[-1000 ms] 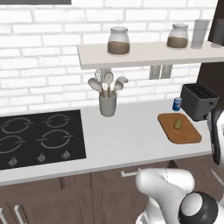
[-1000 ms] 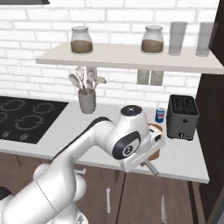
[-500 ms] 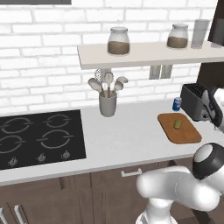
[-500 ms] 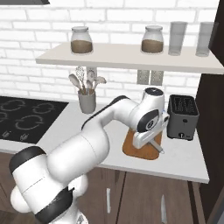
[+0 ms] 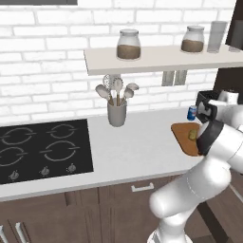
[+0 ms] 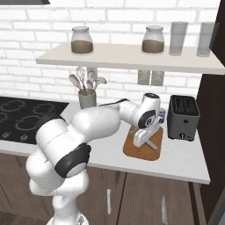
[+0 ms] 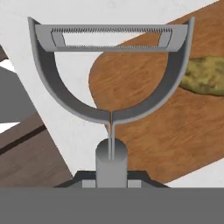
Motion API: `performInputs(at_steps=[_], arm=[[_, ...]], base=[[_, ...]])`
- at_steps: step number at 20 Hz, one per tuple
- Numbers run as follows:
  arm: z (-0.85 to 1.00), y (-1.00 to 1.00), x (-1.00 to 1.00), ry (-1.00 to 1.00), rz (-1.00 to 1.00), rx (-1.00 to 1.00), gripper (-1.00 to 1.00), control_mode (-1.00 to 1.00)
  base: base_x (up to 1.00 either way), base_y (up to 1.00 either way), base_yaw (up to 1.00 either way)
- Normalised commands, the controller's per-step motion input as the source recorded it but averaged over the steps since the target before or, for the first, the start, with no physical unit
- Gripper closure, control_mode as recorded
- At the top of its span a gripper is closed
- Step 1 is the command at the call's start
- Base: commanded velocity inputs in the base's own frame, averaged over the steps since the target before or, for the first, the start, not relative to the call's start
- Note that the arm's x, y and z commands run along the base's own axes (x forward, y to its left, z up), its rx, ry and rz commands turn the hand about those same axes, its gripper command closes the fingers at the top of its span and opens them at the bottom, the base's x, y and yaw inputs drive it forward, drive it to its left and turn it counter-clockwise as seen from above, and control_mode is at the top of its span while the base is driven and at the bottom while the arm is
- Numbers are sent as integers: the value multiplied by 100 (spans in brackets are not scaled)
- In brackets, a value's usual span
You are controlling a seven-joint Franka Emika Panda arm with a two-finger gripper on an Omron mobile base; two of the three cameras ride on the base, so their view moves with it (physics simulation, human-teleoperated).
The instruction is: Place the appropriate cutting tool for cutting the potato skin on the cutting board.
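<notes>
The white desk carries a black hob, a utensil crock, a blue can, the cutting board and a toaster.

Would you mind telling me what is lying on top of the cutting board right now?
The potato lies on the cutting board. The peeler, held in the gripper, hangs over the board's edge; whether it touches the wood cannot be seen.

We see the gripper low over the cutting board (peeler slanting from it), toaster just beside.
</notes>
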Motion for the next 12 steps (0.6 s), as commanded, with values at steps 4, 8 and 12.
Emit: performInputs(at_steps=[4, 8, 12], arm=[[-65, 8, 56, 4, 10, 0, 100, -100], [-39, 0, 54, 2, 9, 0, 100, -100], [-40, 0, 44, 4, 10, 0, 100, -100]], base=[[0, 0, 0], [0, 0, 0], [0, 0, 0]])
